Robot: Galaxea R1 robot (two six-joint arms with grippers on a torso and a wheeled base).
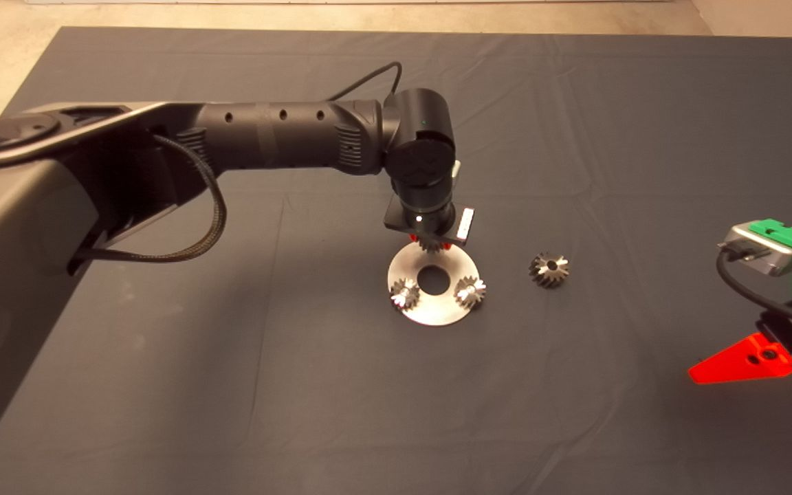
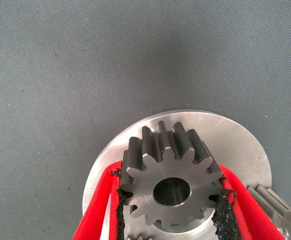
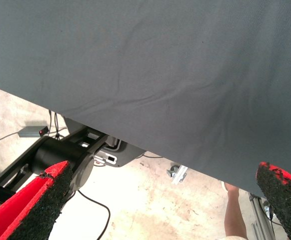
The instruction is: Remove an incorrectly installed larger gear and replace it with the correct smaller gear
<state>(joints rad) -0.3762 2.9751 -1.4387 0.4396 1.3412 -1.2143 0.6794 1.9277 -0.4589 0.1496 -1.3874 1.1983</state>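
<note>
Two red fingers of the left gripper close against opposite sides of the smaller gear, their black pads touching its teeth, the dark centre hole facing the wrist camera and its axis standing upright over the round steel plate. In the head view the left gripper stands at the far rim of the plate, where two small silver gears flank the plate's central hole. The larger gear lies on the dark mat just right of the plate, bare cloth around it on all sides. The right gripper waits at the mat's lower right edge, fingers spread wide and holding nothing, with pale floor and a person's leg beyond.
</note>
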